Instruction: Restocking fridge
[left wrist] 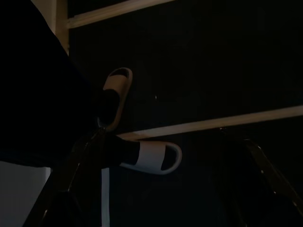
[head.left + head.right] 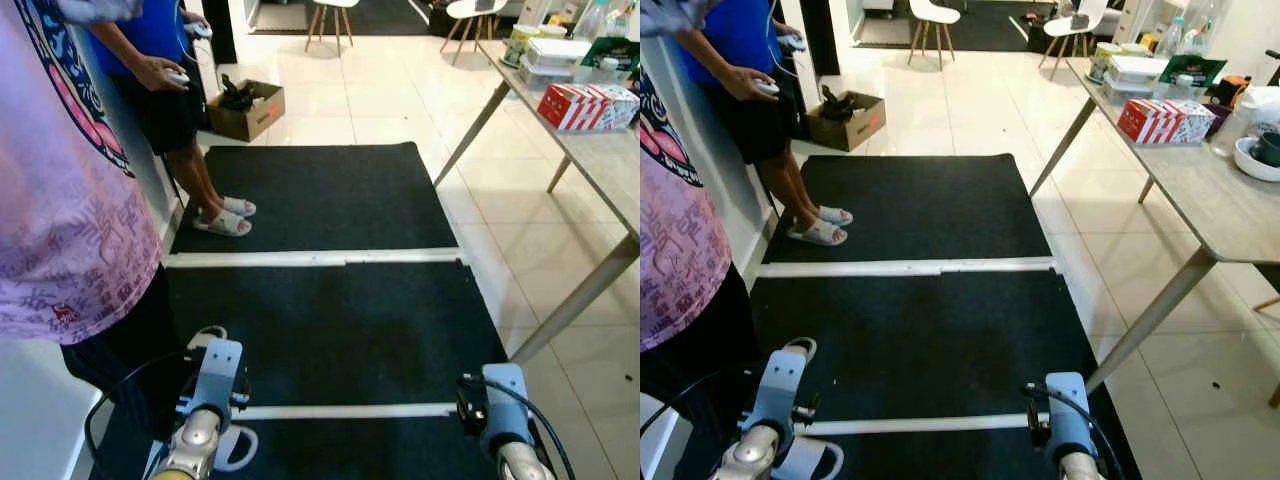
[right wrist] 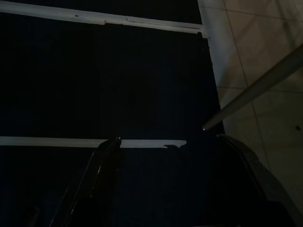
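— So, where are the groceries?
— On the table: a red box and containers near its far end.
— And the arms?
— Both hang over the black mat beside the table; left gripper and right gripper spread wide, holding nothing.

mats – matt black pile | floor tiles – glossy | box – cardboard
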Tool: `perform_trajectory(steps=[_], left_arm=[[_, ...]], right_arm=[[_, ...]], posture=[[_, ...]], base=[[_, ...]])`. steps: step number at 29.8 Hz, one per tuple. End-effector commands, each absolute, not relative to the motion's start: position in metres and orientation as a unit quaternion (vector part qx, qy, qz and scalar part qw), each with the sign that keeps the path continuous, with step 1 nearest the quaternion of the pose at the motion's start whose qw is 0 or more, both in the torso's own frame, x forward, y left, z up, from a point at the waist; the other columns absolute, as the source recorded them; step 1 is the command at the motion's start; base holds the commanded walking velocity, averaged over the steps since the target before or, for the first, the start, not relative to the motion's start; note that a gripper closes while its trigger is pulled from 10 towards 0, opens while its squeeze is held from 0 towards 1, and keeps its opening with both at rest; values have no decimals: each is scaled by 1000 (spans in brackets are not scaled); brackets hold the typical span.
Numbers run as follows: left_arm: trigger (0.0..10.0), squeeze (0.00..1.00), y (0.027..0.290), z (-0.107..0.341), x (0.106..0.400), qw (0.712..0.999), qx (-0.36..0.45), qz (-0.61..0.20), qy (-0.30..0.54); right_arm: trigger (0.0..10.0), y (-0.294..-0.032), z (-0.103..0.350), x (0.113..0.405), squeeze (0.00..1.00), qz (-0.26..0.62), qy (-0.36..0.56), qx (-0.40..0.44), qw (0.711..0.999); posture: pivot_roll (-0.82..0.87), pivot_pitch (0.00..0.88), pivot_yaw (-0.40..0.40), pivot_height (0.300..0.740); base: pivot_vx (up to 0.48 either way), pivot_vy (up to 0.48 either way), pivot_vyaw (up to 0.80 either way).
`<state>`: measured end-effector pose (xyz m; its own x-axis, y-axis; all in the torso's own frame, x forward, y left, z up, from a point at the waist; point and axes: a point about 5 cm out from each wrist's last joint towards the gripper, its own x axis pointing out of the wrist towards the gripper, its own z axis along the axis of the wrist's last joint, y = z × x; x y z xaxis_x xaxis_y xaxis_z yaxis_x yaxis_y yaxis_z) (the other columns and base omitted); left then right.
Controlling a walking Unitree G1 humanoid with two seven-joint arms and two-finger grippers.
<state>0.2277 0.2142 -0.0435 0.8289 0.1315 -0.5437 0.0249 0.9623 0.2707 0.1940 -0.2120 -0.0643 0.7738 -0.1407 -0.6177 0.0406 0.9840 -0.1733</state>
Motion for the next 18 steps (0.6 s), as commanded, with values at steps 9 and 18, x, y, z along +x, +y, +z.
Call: perform_trajectory(steps=[9,18], left_arm=[[10000,0,203,-44,227,950,132,23,283],[10000,0,201,-45,226,949,133,22,285]], right_arm=[[10000,-216,-67,186,0,-55,340,-69,936],[10000,-217,-69,184,0,-59,348,-65,934]], posture=[[-47,0,-49,740],[-46,0,-47,740]], base=[[357,0,0],[341,0,-587]])
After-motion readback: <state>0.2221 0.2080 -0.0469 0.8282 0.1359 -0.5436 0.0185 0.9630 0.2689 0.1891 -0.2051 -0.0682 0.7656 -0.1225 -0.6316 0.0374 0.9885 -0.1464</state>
